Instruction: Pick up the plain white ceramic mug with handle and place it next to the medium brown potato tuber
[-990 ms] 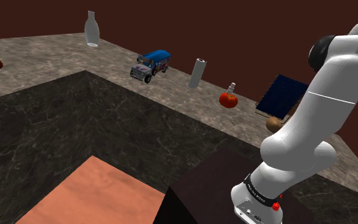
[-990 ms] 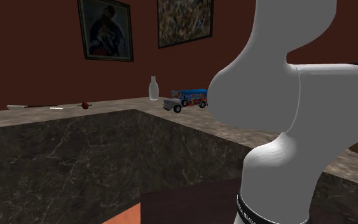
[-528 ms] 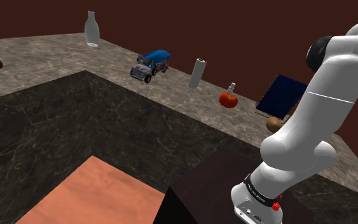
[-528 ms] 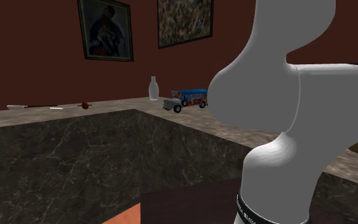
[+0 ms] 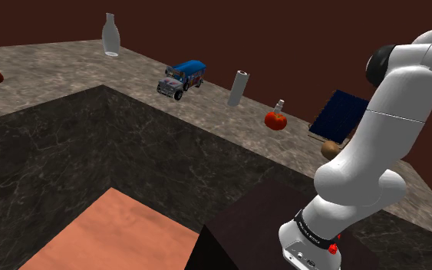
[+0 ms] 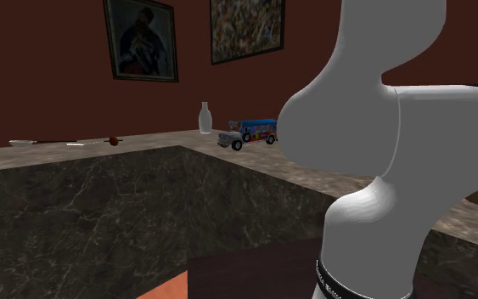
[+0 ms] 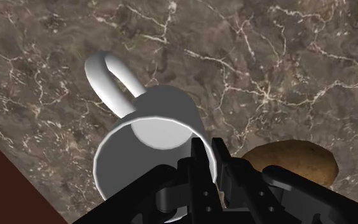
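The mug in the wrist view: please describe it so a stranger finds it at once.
Find the brown marbled counter, then the brown potato on it. Beside the potato is the mug, its rim clasped by the end effector; it alone is white, hollow, with a loop handle.

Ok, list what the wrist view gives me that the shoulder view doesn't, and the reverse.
Wrist view: the white mug seen from its open end, with the gripper clasping its rim. Shoulder view: the arm on its stand, a toy truck, a clear bottle, a red tomato-like thing and a dark blue panel. Both: the brown potato and the marble counter.
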`<action>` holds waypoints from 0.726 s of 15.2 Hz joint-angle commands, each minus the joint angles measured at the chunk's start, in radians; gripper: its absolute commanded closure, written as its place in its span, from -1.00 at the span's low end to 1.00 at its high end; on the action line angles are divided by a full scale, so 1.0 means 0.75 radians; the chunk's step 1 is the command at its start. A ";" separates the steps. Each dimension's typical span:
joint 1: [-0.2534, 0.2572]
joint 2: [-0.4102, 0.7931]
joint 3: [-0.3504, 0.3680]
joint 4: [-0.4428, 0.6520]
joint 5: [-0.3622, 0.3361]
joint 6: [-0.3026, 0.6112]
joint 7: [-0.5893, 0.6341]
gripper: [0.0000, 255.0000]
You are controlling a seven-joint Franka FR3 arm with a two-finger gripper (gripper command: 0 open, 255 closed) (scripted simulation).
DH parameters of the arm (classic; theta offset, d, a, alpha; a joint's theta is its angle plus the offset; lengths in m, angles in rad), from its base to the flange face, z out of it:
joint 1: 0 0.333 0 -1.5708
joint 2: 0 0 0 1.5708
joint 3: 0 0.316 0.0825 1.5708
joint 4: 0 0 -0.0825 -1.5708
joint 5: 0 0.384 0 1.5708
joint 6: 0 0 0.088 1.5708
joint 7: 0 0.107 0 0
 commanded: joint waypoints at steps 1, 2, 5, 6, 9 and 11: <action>-0.013 0.020 0.013 -0.016 0.022 0.026 -0.016 1.00; -0.018 0.028 0.019 -0.027 0.031 0.040 -0.023 1.00; -0.033 0.053 0.038 -0.056 0.060 0.082 -0.044 1.00; -0.038 0.062 0.045 -0.065 0.071 0.095 -0.051 1.00; -0.055 0.089 0.067 -0.090 0.103 0.135 -0.074 1.00; -0.069 0.111 0.085 -0.107 0.128 0.164 -0.091 1.00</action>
